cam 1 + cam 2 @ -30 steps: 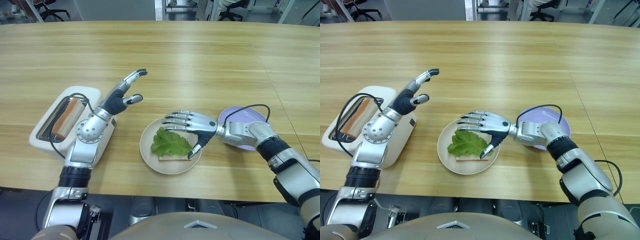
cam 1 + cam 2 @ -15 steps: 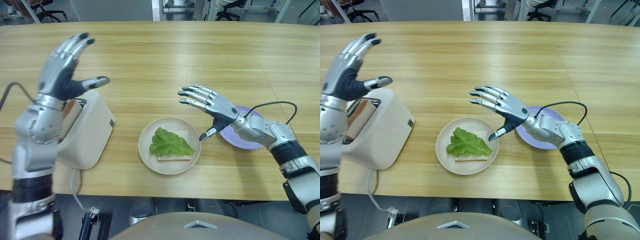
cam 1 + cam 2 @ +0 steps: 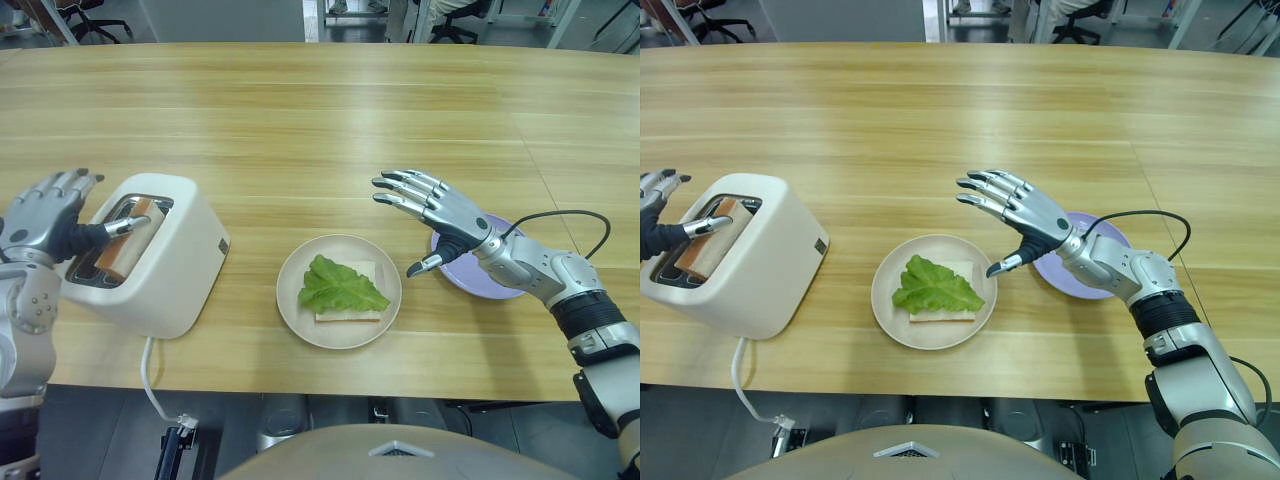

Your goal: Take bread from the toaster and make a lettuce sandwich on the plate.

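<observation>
A cream toaster [image 3: 170, 265] stands at the left with a slice of bread [image 3: 127, 247] upright in its slot. My left hand [image 3: 48, 214] hovers at the slot, fingers spread beside the toaster and thumb resting at the top of the slice, not closed on it. A beige plate [image 3: 292, 305] in the middle holds a slice of bread [image 3: 366, 271] with a lettuce leaf [image 3: 340, 286] on top. My right hand [image 3: 436, 207] hangs open and empty above the table just right of the plate.
A small purple plate [image 3: 472, 281] lies under my right wrist. The toaster's white cable [image 3: 150, 370] runs off the table's near edge. A black cable [image 3: 570, 215] loops over my right forearm. Bare wood stretches behind everything.
My left hand has moved left to the toaster's slot, thumb now at the bread. The right hand drew back from over the plate and drifted right.
</observation>
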`<move>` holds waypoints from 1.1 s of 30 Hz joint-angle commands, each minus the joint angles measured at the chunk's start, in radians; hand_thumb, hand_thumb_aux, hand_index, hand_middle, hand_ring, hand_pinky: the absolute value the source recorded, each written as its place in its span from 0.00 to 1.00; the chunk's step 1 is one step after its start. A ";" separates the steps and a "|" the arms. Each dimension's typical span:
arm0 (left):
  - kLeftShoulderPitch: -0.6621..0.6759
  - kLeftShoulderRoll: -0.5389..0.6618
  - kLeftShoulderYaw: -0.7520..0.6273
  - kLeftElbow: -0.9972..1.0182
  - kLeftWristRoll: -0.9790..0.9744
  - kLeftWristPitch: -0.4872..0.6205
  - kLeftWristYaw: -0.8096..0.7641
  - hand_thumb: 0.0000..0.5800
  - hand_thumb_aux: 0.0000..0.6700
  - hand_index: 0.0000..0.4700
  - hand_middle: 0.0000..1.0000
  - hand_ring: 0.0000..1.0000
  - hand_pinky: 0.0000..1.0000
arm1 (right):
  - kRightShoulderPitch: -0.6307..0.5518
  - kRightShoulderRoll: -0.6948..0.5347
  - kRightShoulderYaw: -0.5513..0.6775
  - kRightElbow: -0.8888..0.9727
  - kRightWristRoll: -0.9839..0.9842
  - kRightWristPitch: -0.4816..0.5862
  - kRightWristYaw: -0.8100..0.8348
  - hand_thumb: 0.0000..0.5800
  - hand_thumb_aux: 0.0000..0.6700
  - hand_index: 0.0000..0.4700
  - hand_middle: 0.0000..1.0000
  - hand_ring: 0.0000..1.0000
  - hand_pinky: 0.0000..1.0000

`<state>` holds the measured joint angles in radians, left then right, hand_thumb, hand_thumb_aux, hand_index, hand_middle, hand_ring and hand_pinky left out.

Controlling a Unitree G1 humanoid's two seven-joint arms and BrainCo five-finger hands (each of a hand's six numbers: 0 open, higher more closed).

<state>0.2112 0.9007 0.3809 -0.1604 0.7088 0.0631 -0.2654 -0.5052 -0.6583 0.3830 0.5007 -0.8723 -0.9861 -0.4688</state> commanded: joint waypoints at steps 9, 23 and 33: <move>0.035 -0.001 -0.041 -0.044 -0.057 -0.047 -0.075 0.00 0.00 0.00 0.00 0.00 0.00 | 0.003 0.004 0.006 0.021 -0.030 0.011 0.003 0.00 0.00 0.00 0.00 0.00 0.00; 0.025 -0.009 -0.028 -0.066 -0.104 -0.069 -0.070 1.00 1.00 0.98 0.00 0.00 0.00 | -0.001 0.010 0.017 0.041 -0.053 0.022 -0.012 0.00 0.00 0.00 0.00 0.00 0.00; -0.007 -0.010 -0.006 -0.064 -0.154 -0.082 -0.047 1.00 1.00 0.98 0.00 0.00 0.00 | -0.006 0.011 0.023 0.053 -0.069 0.027 -0.023 0.00 0.00 0.00 0.00 0.00 0.00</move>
<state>0.2186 0.8975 0.3696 -0.2318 0.5706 -0.0082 -0.3192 -0.5054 -0.6480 0.3953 0.5425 -0.9293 -0.9630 -0.4920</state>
